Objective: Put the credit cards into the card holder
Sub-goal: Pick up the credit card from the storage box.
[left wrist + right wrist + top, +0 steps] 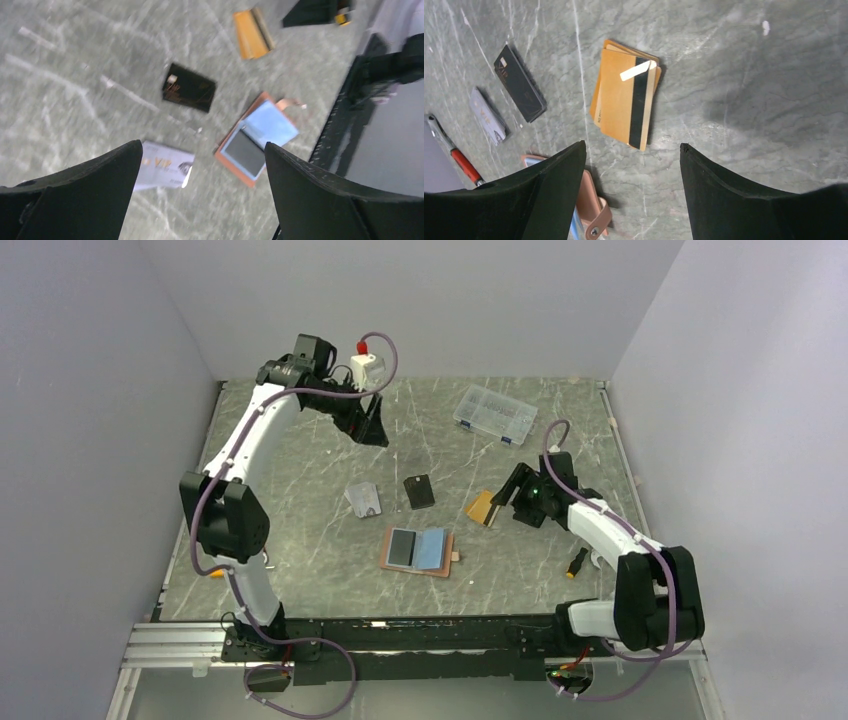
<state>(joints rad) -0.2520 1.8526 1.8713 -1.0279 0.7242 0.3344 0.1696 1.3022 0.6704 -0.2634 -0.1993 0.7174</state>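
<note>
- Left gripper (202,147) is up over the back of the table (300,470), a bit left of centre, fingers wide apart, nothing in them.
- Right gripper (632,146) hangs low over the orange cards (621,100), fingers spread, not gripping anything.
- That orange pile is maybe two or three cards, hard to say.
- Card holder (417,550) lies open mid-table, with the silver card (363,499) and black card (419,490) just beyond it.

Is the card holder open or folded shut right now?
Open. The card holder lies spread flat on the table, with both inner panels facing up side by side in the top and left wrist views.
</note>
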